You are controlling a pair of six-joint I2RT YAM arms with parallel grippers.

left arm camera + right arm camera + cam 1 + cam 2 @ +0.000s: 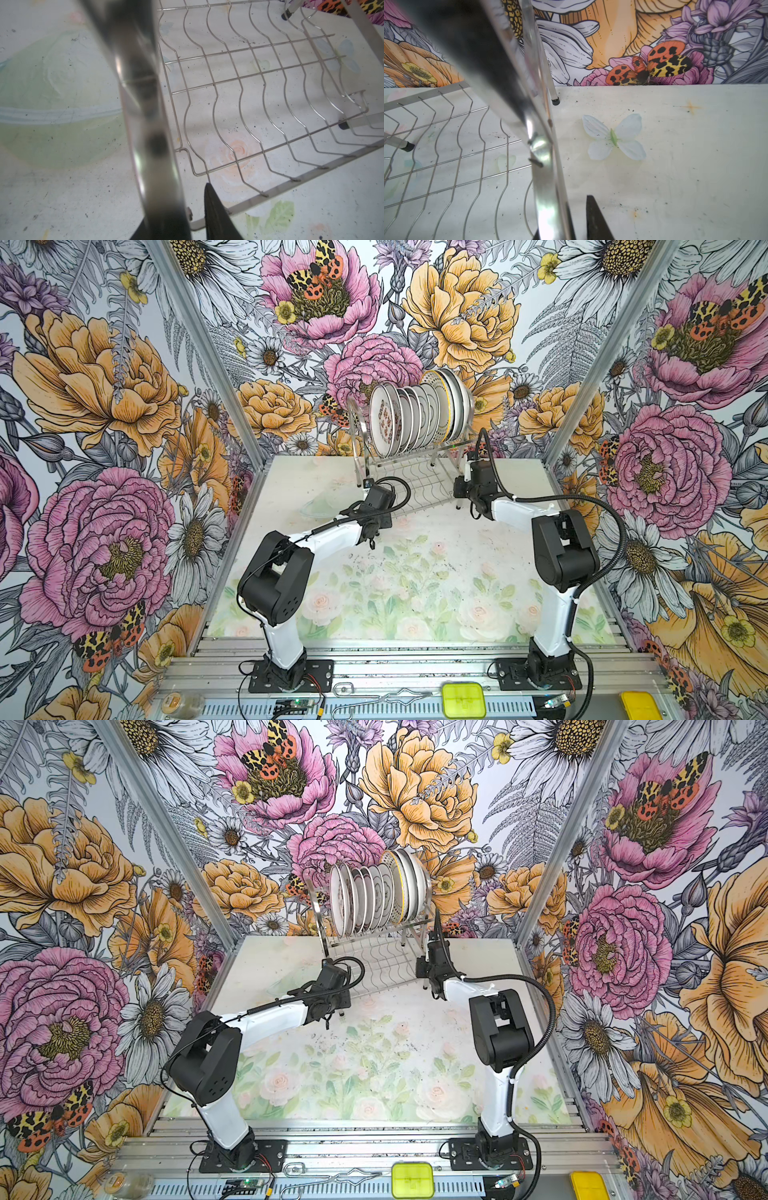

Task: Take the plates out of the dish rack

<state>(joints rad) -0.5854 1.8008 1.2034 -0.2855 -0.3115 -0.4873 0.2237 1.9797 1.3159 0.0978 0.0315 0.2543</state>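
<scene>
At the back of the pale floral-printed table (415,572), the shiny two-level steel wire dish rack (409,485) is standing fully loaded, so I am calling this the very start. Every one of the round, mostly white ceramic plates (419,416) is sitting on edge in the upper tier, packed face to face and leaning a little. I am counting roughly ten (the far ones are overlapping too much to be sure). Nothing unloaded is lying on the table that I can make out, and the wavy-wire lower shelf (249,104) is carrying nothing. The front plate with red characters (384,423) is facing my left arm, and a larger yellow-rimmed dotted plate (434,400) is rising above its neighbours further along.

Neither arm is touching a plate. The left gripper (365,484) is straddling the flat steel end hoop (145,124) low down, and the right gripper (471,456) is doing likewise at the opposite hoop (546,187). In each wrist view a sliver of table is showing between band and black finger (216,216), so I cannot tell whether either pair of jaws is actually biting. My guess is that the rack is being braced or shifted first, with all the unloading remaining.
</scene>
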